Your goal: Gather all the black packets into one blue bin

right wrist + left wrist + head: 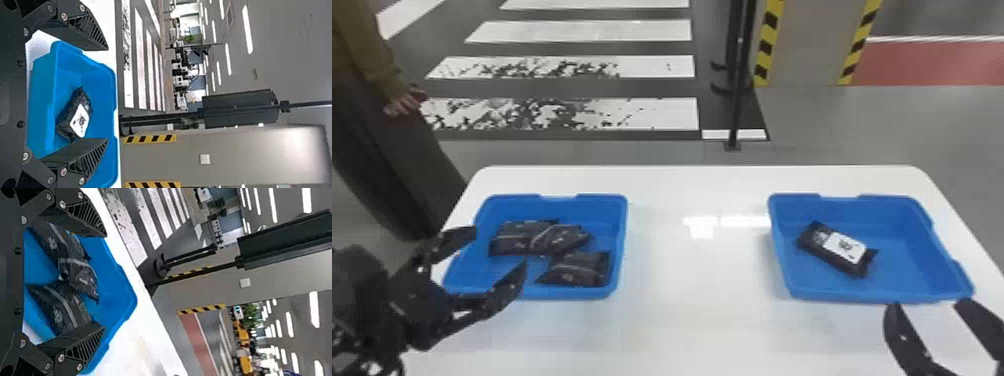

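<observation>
Three packets [574, 270] lie in the left bin [567, 293], near the left pincer [500, 249], its fingers apart. Beyond the right pincer [930, 304], also spread, the right bin [857, 296] holds a black packet [824, 252] with a white label [846, 247]; the three are crinkled.

Glossy white table [699, 280], smooth blue plastic bins [582, 294]

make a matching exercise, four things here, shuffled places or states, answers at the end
1. black packet with white label
2. three black packets with pale stripes
3. robot's black right pincer
4. glossy white tabletop

A. in the left blue plastic bin
B. open and empty
C. under both bins
D. in the right blue plastic bin

1-D; 2-A; 3-B; 4-C
</observation>
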{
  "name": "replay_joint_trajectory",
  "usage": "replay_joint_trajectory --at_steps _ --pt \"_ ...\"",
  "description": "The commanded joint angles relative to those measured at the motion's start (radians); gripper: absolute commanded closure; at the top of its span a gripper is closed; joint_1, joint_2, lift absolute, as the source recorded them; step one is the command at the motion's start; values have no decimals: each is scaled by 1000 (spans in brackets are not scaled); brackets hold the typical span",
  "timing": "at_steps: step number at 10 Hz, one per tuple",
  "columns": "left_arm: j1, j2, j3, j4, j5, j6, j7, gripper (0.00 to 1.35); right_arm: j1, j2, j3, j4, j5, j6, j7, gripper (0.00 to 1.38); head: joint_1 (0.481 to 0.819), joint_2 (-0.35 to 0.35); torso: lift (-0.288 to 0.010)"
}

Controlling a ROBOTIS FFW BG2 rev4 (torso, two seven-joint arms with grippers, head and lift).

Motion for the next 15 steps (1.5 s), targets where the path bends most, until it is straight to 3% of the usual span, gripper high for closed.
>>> replay_joint_trajectory --at_steps 1,2,4,6,9,13,15 --pt "125 -21 0 -26 140 -117 36 225 -44 1 0 -59 72 91 0 208 695 25 -110" --pt "203 -41 4 -58 198 -181 70 226 -85 -6 2 -86 124 162 5 203 695 22 -110" --pt "316 -84 10 -107 286 -304 140 228 -161 -31 4 -221 292 445 26 202 695 29 -110" --pt "383 -121 10 -129 314 -343 178 228 -265 -54 6 -211 365 661 74 202 695 38 -110" --pt "417 -122 -15 -129 366 -336 191 228 -436 -107 52 -130 483 852 104 202 695 12 -110" --pt "397 -107 -43 -129 374 -291 189 228 -643 -181 183 101 523 975 123 199 695 -22 -110" --pt "383 -107 -47 -119 376 -269 189 228 -687 -196 203 199 523 1004 121 199 695 -9 -110"
